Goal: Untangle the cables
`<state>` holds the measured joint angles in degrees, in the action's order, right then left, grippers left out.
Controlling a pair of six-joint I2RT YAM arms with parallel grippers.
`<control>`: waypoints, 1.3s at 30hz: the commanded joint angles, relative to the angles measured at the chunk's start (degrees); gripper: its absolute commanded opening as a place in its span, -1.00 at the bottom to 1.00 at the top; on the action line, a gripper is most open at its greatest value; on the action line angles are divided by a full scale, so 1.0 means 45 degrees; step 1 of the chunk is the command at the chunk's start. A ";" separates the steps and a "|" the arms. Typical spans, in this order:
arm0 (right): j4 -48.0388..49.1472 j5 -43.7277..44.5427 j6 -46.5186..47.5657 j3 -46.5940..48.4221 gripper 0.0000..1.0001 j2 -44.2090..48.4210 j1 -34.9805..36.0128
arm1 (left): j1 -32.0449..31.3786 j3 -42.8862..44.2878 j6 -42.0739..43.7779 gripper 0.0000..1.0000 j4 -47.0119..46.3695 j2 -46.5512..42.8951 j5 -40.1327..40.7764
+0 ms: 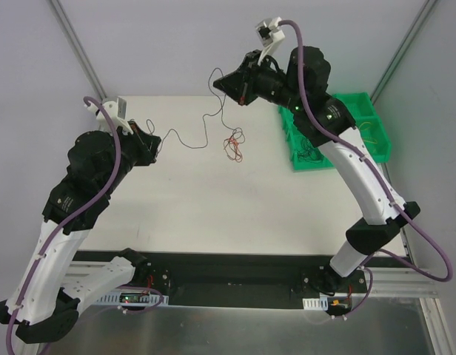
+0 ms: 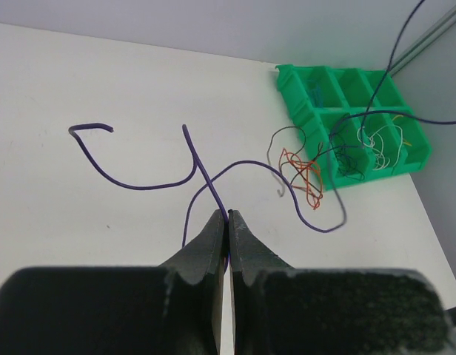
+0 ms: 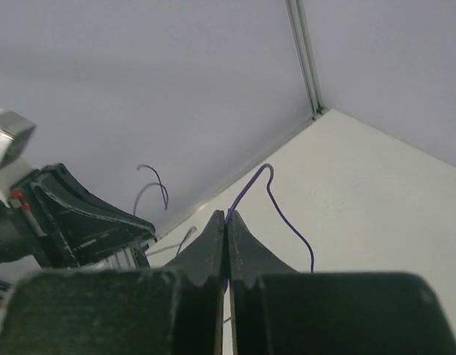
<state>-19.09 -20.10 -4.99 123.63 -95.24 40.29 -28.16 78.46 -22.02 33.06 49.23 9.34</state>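
Observation:
A thin dark blue cable (image 1: 185,145) runs across the back of the white table from my left gripper (image 1: 157,143) up to my raised right gripper (image 1: 218,83). In the left wrist view my left gripper (image 2: 228,216) is shut on the blue cable (image 2: 143,187), which loops over the table. In the right wrist view my right gripper (image 3: 226,217) is shut on a blue cable (image 3: 287,220) high above the table. A small red and orange tangle (image 1: 233,146) lies on the table between the grippers; it also shows in the left wrist view (image 2: 302,171), with a grey strand by it.
A green compartment bin (image 1: 376,140) stands at the table's back right, under my right arm. The left wrist view shows the bin (image 2: 383,174) holding white, yellow and black wires. Grey walls and a metal frame post stand behind the table.

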 commanded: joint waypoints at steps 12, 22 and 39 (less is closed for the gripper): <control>-0.4056 0.2432 0.1694 -0.2538 -0.99 0.0344 0.0283 | -0.0050 -0.0346 -0.0106 -1.00 -0.0686 0.0426 -0.0005; -0.1440 0.1340 0.0817 -0.2299 -0.99 0.1440 0.0519 | -0.0031 -0.0246 -0.0302 -1.00 -0.0920 0.0603 -0.0494; -0.1168 0.0012 -0.0141 0.2200 -0.99 -0.0850 0.1065 | -0.0050 -0.0481 -0.0204 -1.00 -0.0921 0.0114 -0.0026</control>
<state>-30.92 -18.55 -4.43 135.52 -106.76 44.66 -28.16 76.14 -23.16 31.18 50.59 7.90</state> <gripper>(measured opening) 0.012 0.007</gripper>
